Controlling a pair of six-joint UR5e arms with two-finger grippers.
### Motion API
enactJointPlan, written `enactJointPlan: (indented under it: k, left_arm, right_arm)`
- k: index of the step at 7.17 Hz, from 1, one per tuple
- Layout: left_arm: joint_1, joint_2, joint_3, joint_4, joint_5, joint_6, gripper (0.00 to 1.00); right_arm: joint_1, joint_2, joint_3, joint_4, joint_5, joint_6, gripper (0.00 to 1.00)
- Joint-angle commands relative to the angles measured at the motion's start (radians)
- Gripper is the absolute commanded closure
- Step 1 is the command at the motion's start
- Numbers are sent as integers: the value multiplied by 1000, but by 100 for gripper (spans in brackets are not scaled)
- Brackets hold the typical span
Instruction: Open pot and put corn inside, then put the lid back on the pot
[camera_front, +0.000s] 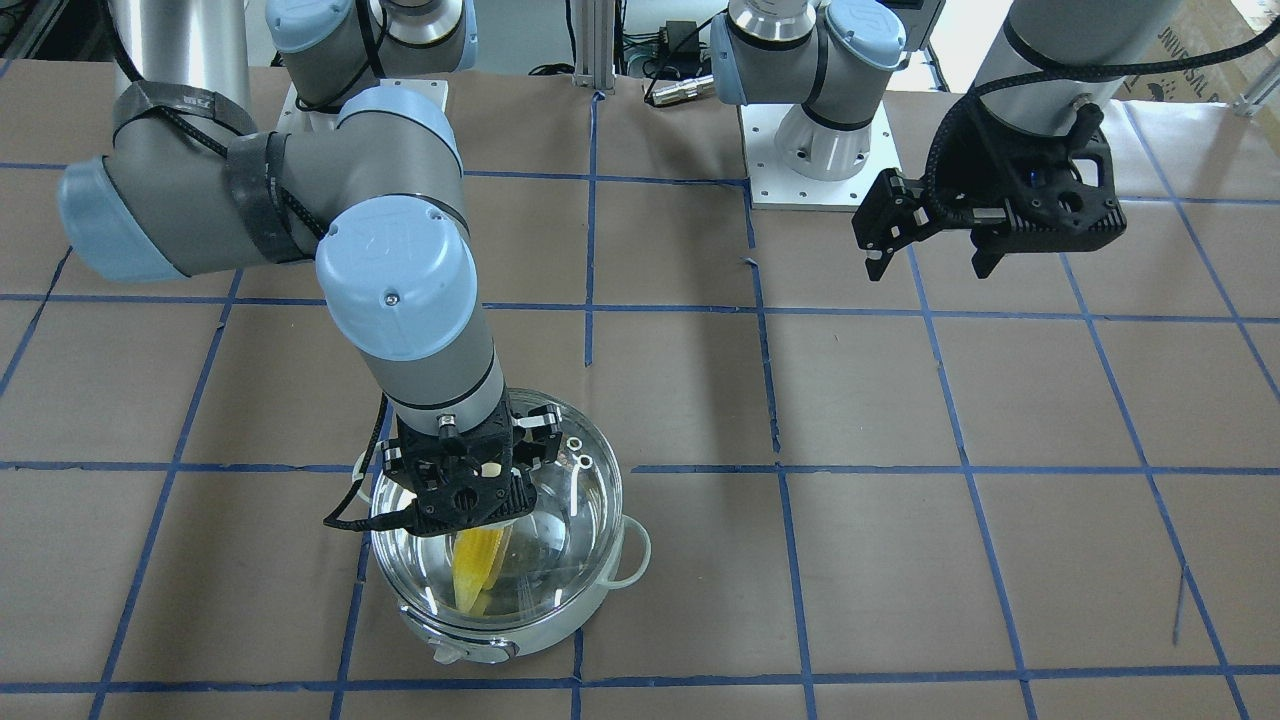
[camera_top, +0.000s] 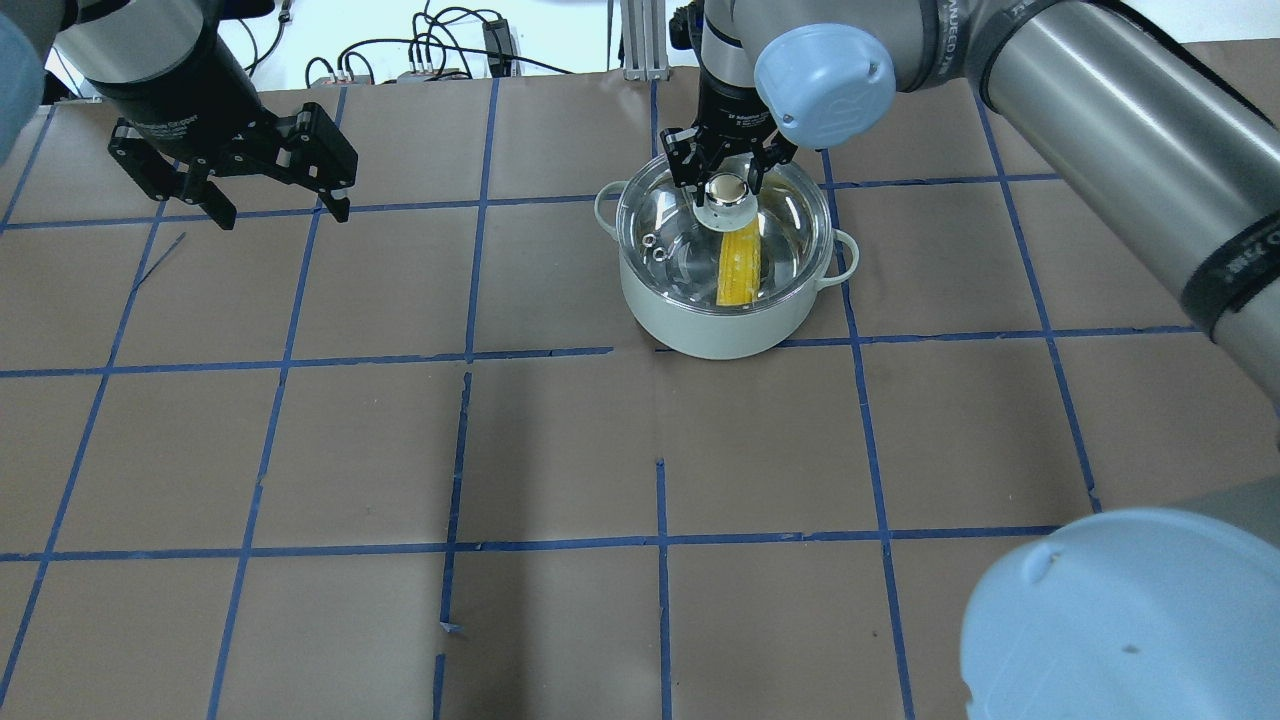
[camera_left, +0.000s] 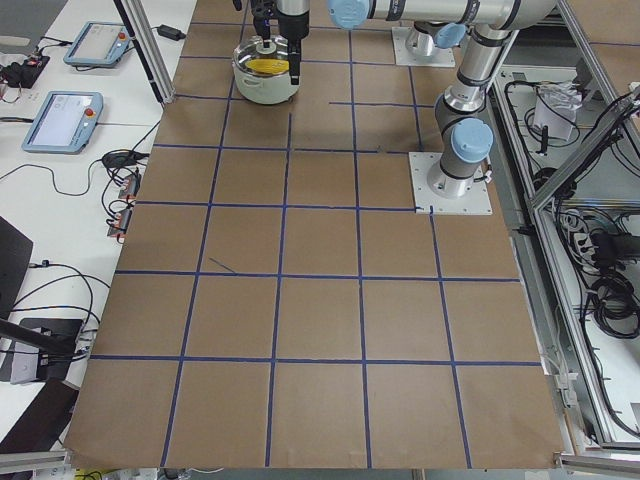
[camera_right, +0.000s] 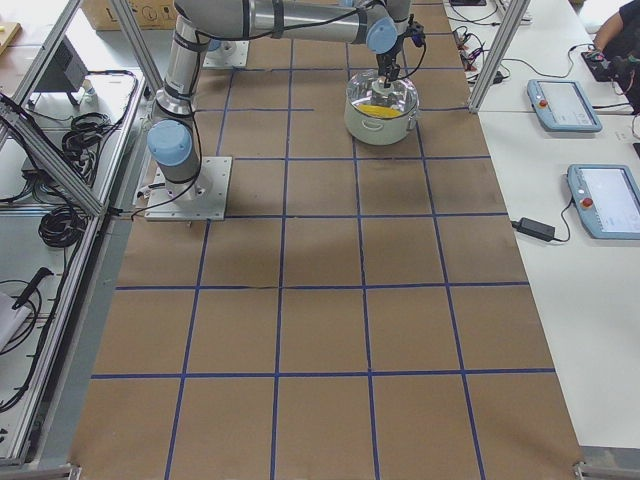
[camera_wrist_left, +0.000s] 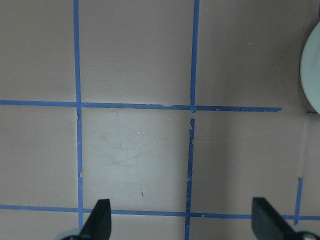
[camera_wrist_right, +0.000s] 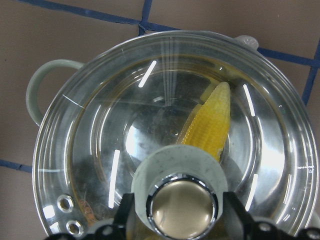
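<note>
Lid knob (camera_wrist_right: 183, 209) between right gripper (camera_wrist_right: 178, 216) fingers, grip on it unclear; lid (camera_wrist_right: 125, 115) seated on pot (camera_top: 700, 330), corn (camera_wrist_right: 211, 122) inside, below gripper. Left gripper (camera_top: 282, 212) wide open, far aside.

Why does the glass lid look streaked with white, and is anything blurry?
Right wrist view: lights reflect as white streaks on the lid, though the corn shows clearly through it; the knob has a dull sheen on its steel top. Left wrist view: a pale glare patch lies on the brown paper.
</note>
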Motion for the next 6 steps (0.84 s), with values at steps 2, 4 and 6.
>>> enactJointPlan:
  k: [2, 4, 6]
  left_arm:
    - [1, 2, 0, 0, 0, 0, 0]
    - [1, 0, 2, 0, 0, 0, 0]
    - [1, 0, 6, 0, -2, 0, 0]
  right_arm:
    - [0, -12, -12, -13, -6, 3, 24]
    - [-5, -28, -58, 21, -17, 0, 20]
    - [-20, -55, -61, 26, -26, -8, 17]
